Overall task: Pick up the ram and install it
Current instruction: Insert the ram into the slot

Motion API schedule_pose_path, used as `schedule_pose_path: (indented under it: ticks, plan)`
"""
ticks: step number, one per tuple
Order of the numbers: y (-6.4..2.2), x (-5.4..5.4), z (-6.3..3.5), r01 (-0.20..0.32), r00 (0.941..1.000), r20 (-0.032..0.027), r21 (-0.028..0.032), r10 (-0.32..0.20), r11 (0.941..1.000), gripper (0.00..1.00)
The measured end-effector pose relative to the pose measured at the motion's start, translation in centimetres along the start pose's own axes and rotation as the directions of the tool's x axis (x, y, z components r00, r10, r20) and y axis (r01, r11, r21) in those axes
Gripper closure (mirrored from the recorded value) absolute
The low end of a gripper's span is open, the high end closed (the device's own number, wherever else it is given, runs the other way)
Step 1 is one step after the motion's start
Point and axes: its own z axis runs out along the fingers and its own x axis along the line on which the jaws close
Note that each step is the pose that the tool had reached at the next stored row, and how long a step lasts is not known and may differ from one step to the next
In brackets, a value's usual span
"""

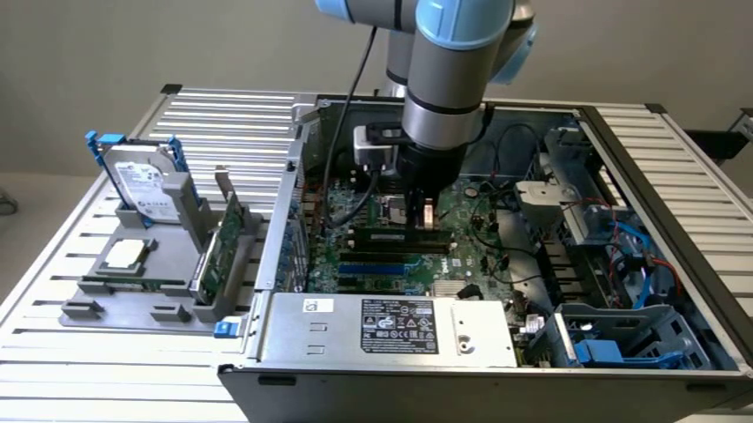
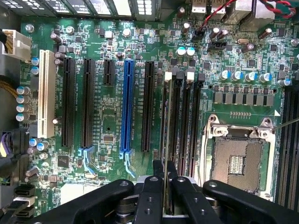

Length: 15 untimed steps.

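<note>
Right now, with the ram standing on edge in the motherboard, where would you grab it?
Grip the ram by its top long edge, from straight above, pinching its two flat faces. It stands upright with neighbouring slots close alongside, so only the top is free. The gripper pinches it there.

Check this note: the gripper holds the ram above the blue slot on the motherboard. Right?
Not the blue slot. The wrist view shows the gripper holding the ram over the black memory slots beside the CPU socket.

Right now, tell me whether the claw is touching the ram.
Touching. In the wrist view the claw pinches the ram edge-on, both fingers flat against it, no gap.
</note>
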Motion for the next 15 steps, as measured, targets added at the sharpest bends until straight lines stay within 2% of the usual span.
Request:
schedule_pose_path:
  ticks: [11,15]
  plan:
    - [0.04,-0.01,0.59,0.002,1.0,0.0001,0.0001,-0.002,1.0,0.86]
    - [0.03,-0.04,0.6,0.002,1.0,0.0026,0.0004,-0.002,1.0,0.86]
